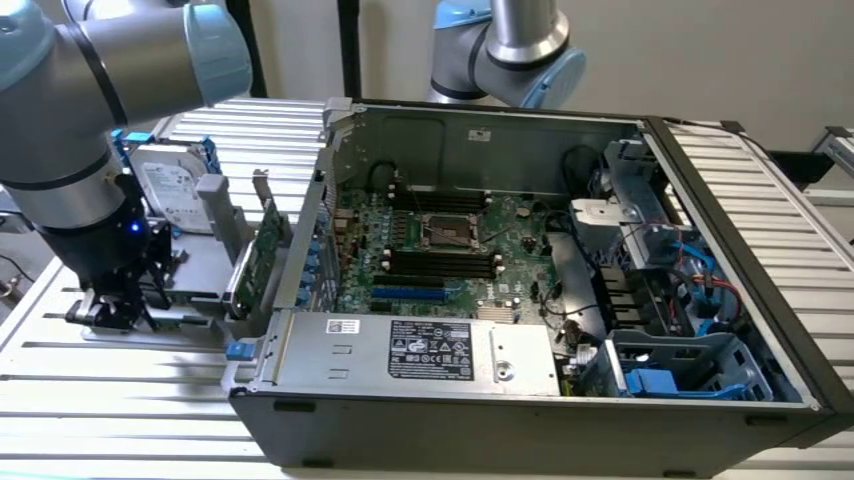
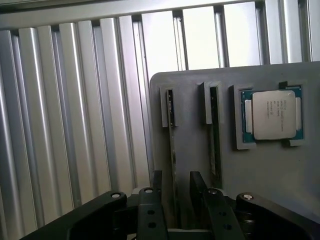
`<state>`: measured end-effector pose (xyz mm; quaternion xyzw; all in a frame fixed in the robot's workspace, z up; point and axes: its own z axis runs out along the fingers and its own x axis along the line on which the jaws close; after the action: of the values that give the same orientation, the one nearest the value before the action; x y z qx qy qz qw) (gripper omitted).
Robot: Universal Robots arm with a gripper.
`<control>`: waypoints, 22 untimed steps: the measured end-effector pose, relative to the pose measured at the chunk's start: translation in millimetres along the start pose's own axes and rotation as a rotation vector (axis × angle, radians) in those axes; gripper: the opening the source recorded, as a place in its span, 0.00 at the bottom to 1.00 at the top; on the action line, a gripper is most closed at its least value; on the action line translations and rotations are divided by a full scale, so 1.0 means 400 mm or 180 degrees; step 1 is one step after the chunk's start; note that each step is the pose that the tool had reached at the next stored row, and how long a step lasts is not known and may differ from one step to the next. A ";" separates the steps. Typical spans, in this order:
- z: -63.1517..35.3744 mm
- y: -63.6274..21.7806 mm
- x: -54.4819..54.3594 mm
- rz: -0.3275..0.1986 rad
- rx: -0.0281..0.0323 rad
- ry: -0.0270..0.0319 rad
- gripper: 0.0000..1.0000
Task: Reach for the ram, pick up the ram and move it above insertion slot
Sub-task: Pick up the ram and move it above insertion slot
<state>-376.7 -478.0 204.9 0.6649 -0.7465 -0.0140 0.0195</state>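
In the wrist view the ram (image 2: pixel 171 131) is a thin green stick standing on edge in a groove of a grey holder (image 2: pixel 192 150). My gripper (image 2: pixel 176 194) is open and straddles the ram's near end, one black finger (image 2: pixel 157 197) on either side with a gap showing. A second similar stick (image 2: pixel 214 132) stands in the neighbouring groove. In the exterior view my gripper (image 1: pixel 118 303) is low over the holder, to the left of the computer case. The insertion slot (image 1: pixel 434 263) is one of several parallel black strips on the motherboard inside the case.
A processor chip (image 2: pixel 272 115) lies in a pocket of the holder. A hard drive (image 1: pixel 174 185) and a green card with a metal bracket (image 1: pixel 260 250) stand between my arm and the case wall (image 1: pixel 314 220). A short blue slot (image 1: pixel 407 294) sits beside the black strips. A second arm (image 1: pixel 514 50) stands behind the case.
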 end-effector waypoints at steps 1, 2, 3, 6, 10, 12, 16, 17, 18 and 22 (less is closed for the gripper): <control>0.002 0.000 0.000 -0.0004 0.0000 -0.0001 0.36; 0.005 0.000 0.001 -0.0010 0.0000 -0.0003 0.36; 0.007 0.000 0.002 -0.0018 0.0000 -0.0008 0.36; 0.011 0.000 0.004 -0.0061 -0.0002 -0.0032 0.36; 0.016 0.001 0.006 -0.0123 -0.0004 -0.0065 0.36; 0.017 0.001 0.006 -0.0146 -0.0004 -0.0068 0.36; 0.020 0.001 0.006 -0.0184 -0.0005 -0.0071 0.34; 0.021 0.001 0.006 -0.0192 -0.0005 -0.0071 0.28; 0.021 0.001 0.006 -0.0201 -0.0005 -0.0071 0.28; 0.022 0.001 0.006 -0.0219 -0.0005 -0.0070 0.15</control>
<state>-377.8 -480.5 196.0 0.6900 -0.7234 -0.0225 0.0115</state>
